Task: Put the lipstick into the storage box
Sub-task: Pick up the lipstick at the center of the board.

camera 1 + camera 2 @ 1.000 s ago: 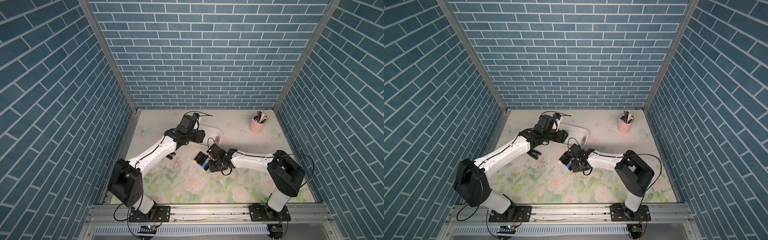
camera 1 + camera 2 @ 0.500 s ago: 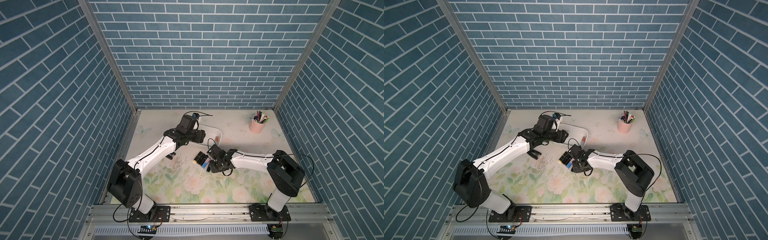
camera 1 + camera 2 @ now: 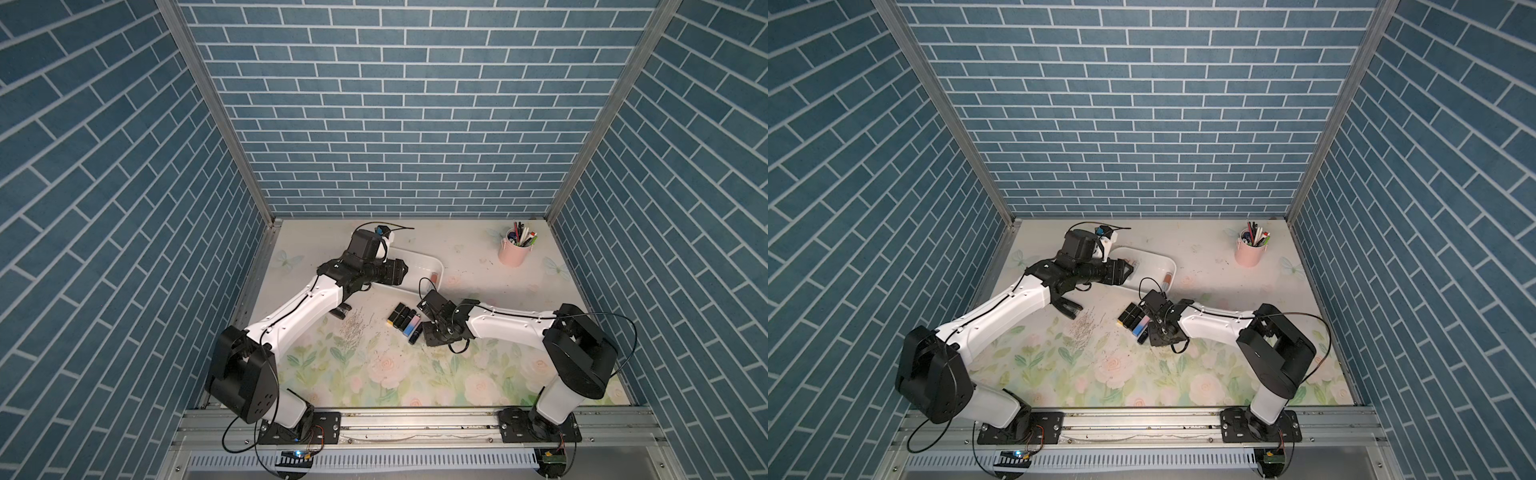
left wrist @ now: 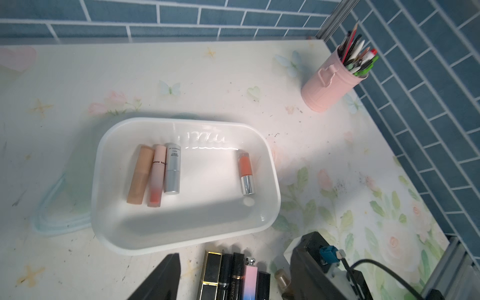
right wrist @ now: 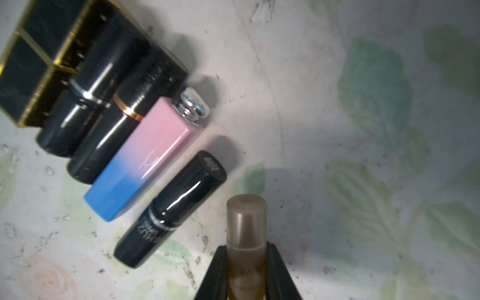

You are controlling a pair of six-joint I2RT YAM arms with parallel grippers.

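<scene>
In both top views the white storage box lies on the flowered mat. The left gripper hangs over the end of the box that is farther from the pink pen cup. The right gripper is low over the mat, outside the box, near its long side that faces the arm bases. It is just beside a row of lipsticks.

In the left wrist view the box holds four tubes. A beige one, a pale pink one and a silver one touch side by side. An orange one lies apart, near the opposite short wall. Both fingers of the left gripper show, at the bottom edge; the jaws stand wide and hold nothing. The brown lipstick shows outside the box.

In the right wrist view the two fingers of the right gripper press on both sides of the brown lipstick. It is outside the box, just beside a glossy black tube that ends the row. Whether it touches the mat cannot be told.
</scene>
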